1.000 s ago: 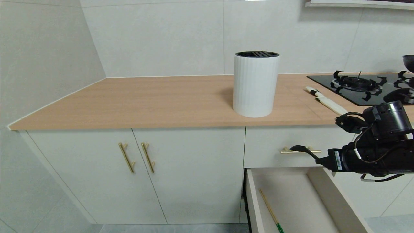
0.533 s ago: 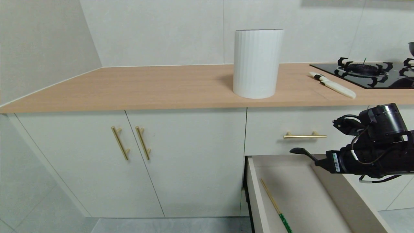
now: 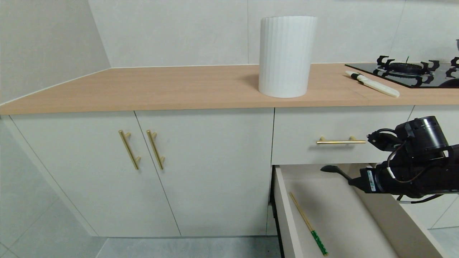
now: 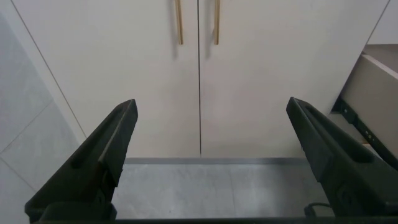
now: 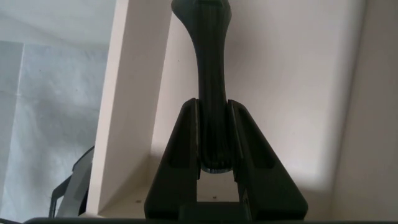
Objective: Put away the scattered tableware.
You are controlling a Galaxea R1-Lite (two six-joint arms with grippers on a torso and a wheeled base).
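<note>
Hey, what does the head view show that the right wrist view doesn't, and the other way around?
Head view adds the countertop with the white ribbed holder, a knife and the stove, the cabinet doors, and chopsticks lying in the open drawer. Right wrist view adds the close look: the right gripper clamped on both sides of the black spoon handle. Shared: that gripper holding the spoon above the open drawer.

The black utensil (image 5: 208, 74) has its far end cut off (spoon or ladle, we cannot tell), and the drawer (image 3: 283, 215) runs off below
</note>
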